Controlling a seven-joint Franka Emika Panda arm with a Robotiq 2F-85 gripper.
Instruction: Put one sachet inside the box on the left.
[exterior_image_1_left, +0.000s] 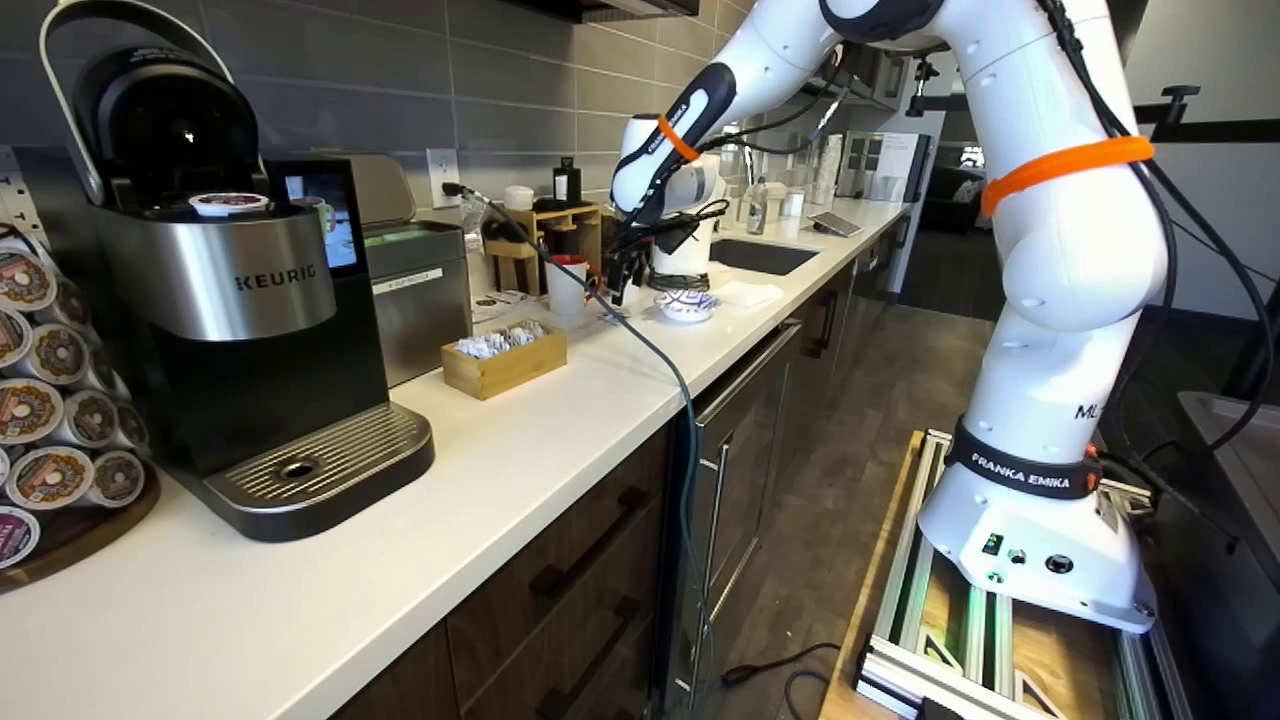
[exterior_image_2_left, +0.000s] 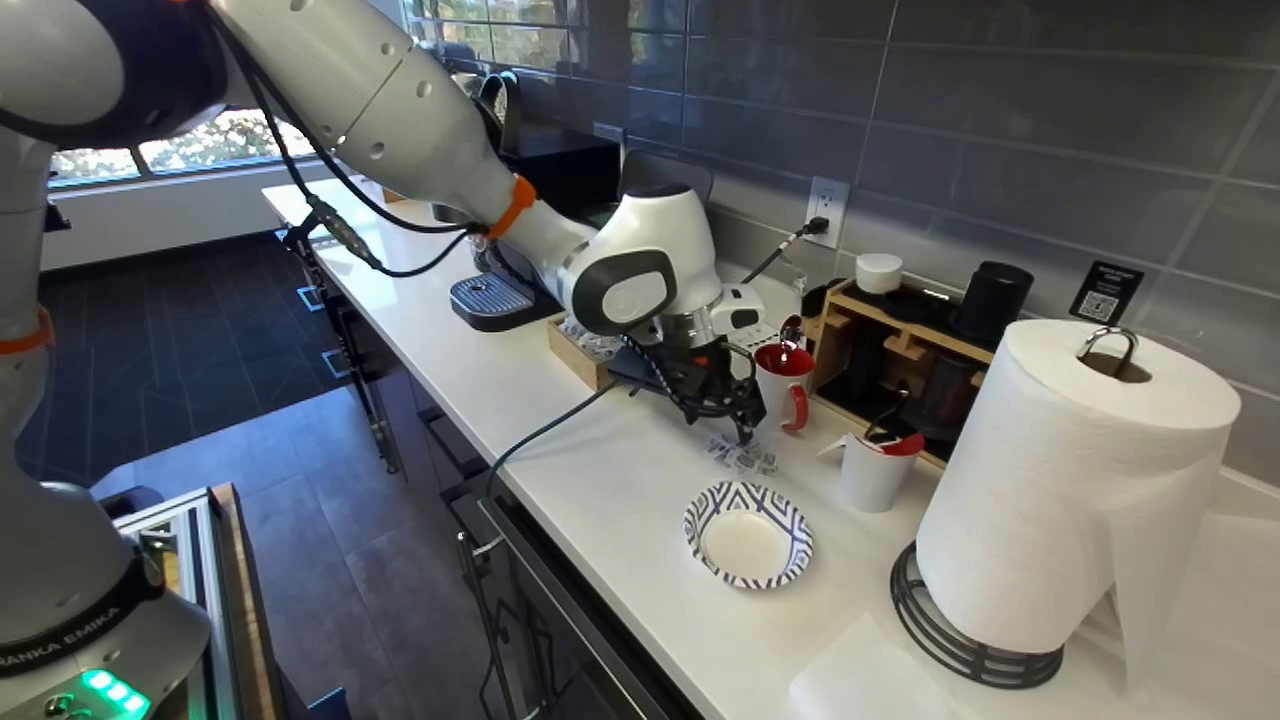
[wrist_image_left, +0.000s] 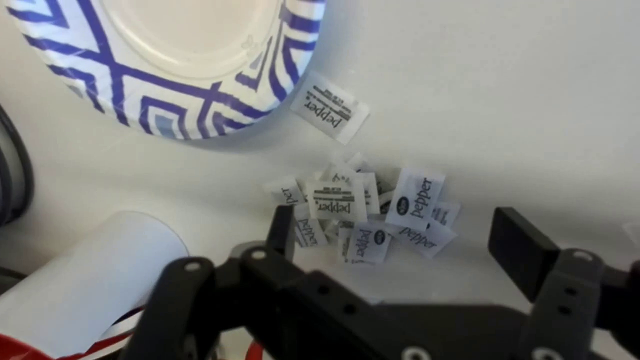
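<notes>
The box (exterior_image_1_left: 520, 370) is low and tan, holds pale packets, and stands on the counter beside the coffee machine; it also shows, partly behind the arm, in an exterior view (exterior_image_2_left: 576, 357). A pile of white pepper sachets (wrist_image_left: 337, 202) lies loose on the counter, and shows small in an exterior view (exterior_image_2_left: 742, 456). A single sachet (wrist_image_left: 330, 107) lies apart from the pile, by the bowl rim. My gripper (wrist_image_left: 400, 225) is open, with the pile showing between its fingers and nothing held. In an exterior view the gripper (exterior_image_2_left: 745, 425) points down just above the pile.
A patterned paper bowl (exterior_image_2_left: 750, 535) stands near the sachets. A red-and-white mug (exterior_image_2_left: 784, 380), a white cup (exterior_image_2_left: 872, 475), a wooden rack (exterior_image_2_left: 830, 365) and a paper towel roll (exterior_image_2_left: 1090, 500) stand around. A coffee machine (exterior_image_1_left: 270, 400) stands beyond the box. A cable (exterior_image_1_left: 660, 355) crosses the counter.
</notes>
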